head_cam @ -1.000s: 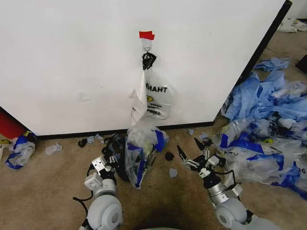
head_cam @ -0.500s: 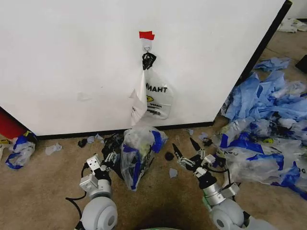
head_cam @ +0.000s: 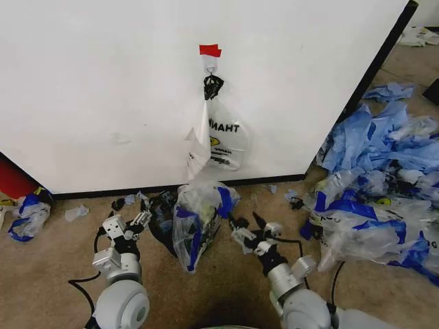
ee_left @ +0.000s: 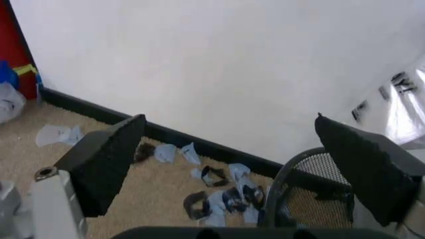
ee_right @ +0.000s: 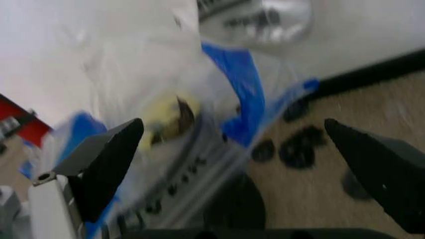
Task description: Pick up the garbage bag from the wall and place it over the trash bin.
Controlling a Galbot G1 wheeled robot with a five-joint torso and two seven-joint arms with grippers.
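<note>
The garbage bag (head_cam: 197, 218), crinkly clear plastic with blue patches, stands on the carpet at the foot of the wall (head_cam: 103, 89), leaning against the black mesh trash bin (head_cam: 162, 218). My left gripper (head_cam: 129, 218) is open just left of the bin, touching nothing. In the left wrist view the left gripper (ee_left: 229, 119) spans wide, with the bin's rim (ee_left: 287, 172) beside one finger. To the bag's right, my right gripper (head_cam: 245, 221) is open and close to it. Seen from the right wrist, that gripper (ee_right: 234, 123) faces the bag (ee_right: 229, 84), apart from it.
A clear bag with black lettering (head_cam: 223, 137) hangs from the hook under the red tape (head_cam: 210, 49). Heaped blue and clear bags (head_cam: 384, 178) cover the floor at right. Plastic scraps (ee_left: 219, 196) lie along the black base strip. A small bag (head_cam: 27, 214) sits far left.
My left gripper has drawn back leftward, away from the bag and bin. My right gripper has moved left, closer to the bag. The bag has hardly shifted.
</note>
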